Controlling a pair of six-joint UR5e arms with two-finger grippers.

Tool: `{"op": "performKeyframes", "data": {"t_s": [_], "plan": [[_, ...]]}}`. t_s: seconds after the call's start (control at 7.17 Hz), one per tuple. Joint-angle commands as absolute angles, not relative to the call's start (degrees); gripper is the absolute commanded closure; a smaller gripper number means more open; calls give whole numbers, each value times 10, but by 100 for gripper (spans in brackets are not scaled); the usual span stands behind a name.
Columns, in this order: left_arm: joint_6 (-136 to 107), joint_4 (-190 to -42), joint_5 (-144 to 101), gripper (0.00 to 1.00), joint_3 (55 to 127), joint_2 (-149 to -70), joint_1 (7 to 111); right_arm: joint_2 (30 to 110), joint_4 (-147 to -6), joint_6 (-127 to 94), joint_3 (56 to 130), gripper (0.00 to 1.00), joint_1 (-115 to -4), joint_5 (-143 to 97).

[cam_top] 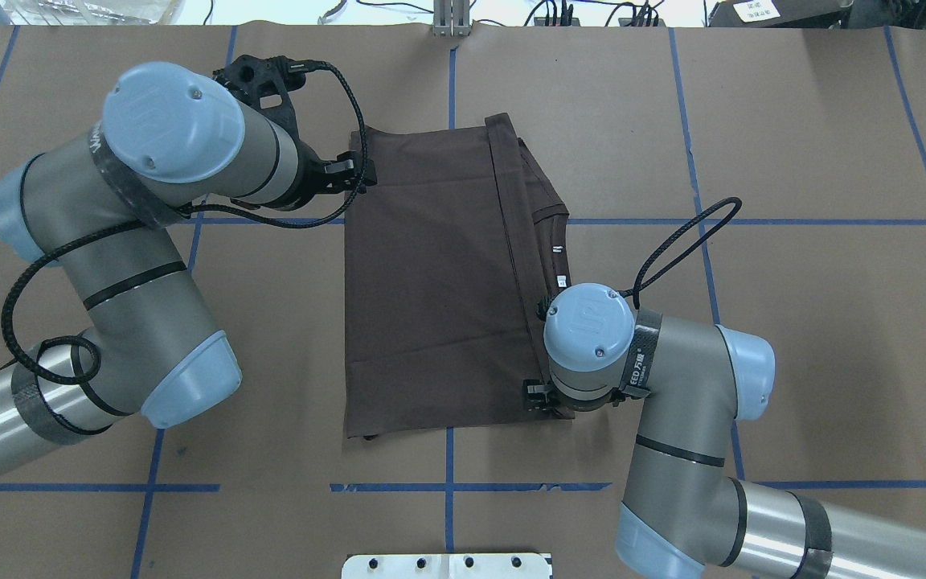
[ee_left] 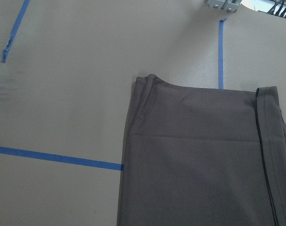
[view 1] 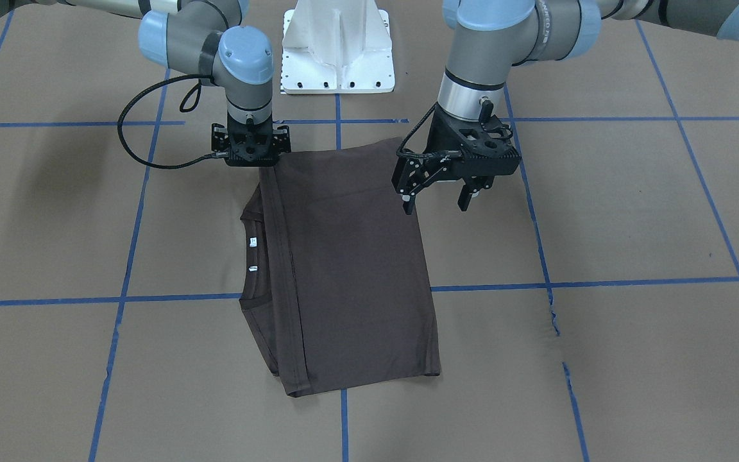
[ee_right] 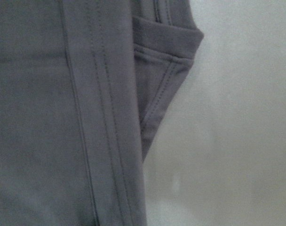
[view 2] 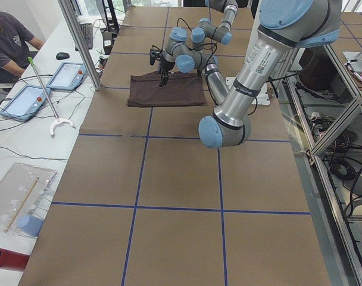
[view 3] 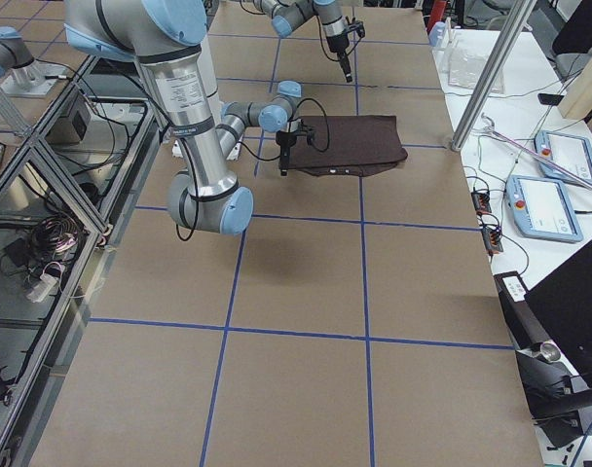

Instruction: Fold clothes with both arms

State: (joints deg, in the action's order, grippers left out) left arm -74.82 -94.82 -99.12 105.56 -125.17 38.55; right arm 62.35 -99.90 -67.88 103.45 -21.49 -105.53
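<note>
Taking the overhead view as the dial, with 12 o'clock away from the robot, the T-shirt (cam_top: 431,281) lay folded into a tall rectangle at the middle of the worktop (cam_top: 792,121). Its 9 o'clock and 6 o'clock edges ran straight and clean. The 3 o'clock edge was stepped, where the ribbed collar (cam_top: 553,221) and two small white labels (view 1: 253,242) stuck out from under a stitched hem band (cam_top: 503,201) that ran from 12 to 6. The cloth was thin, matte and dark grey-brown, and lay flat with only faint creases.

The left tool (view 1: 435,206) hung high above the shirt's 10 o'clock corner. Its two black fingers were spread wide and it held nothing. The right tool (view 1: 251,153) pointed straight down onto the 5 o'clock corner, right at the cloth. Its fingers were hidden under the wrist, so whether they gripped the fabric could not be told.

Bare brown paper crossed by blue tape lines (cam_top: 752,221) lay open on every side of the shirt, widest toward 3 and 9 o'clock. The white pedestal base (view 1: 337,58) stood near the 6 o'clock edge, apart from the cloth.
</note>
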Motion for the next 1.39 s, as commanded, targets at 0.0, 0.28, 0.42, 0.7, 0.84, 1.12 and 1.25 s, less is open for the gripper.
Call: {"op": "performKeyframes", "data": {"t_s": [0.0, 0.28, 0.42, 0.7, 0.84, 1.12, 1.25], "plan": [[-750, -948, -991, 0, 1056, -1252, 385, 626, -1004, -672, 1037, 0, -216, -1056], [-751, -949, -991, 0, 1056, -1254, 385, 634, -1004, -669, 1037, 0, -223, -1056], [-751, -949, -991, 0, 1056, -1256, 385, 639, -1004, -658, 1037, 0, -230, -1056], [-753, -949, -991, 0, 1056, -1259, 384, 665, -1002, -631, 1047, 0, -244, -1056], [-753, -950, -991, 0, 1056, -1259, 384, 689, -1002, -621, 1065, 0, -251, -1056], [-752, -950, -991, 0, 1056, -1259, 385, 702, -999, -585, 1100, 0, -278, -1066], [-752, -951, -994, 0, 1056, -1259, 385, 672, -995, -583, 1092, 0, -280, -1064]]}}
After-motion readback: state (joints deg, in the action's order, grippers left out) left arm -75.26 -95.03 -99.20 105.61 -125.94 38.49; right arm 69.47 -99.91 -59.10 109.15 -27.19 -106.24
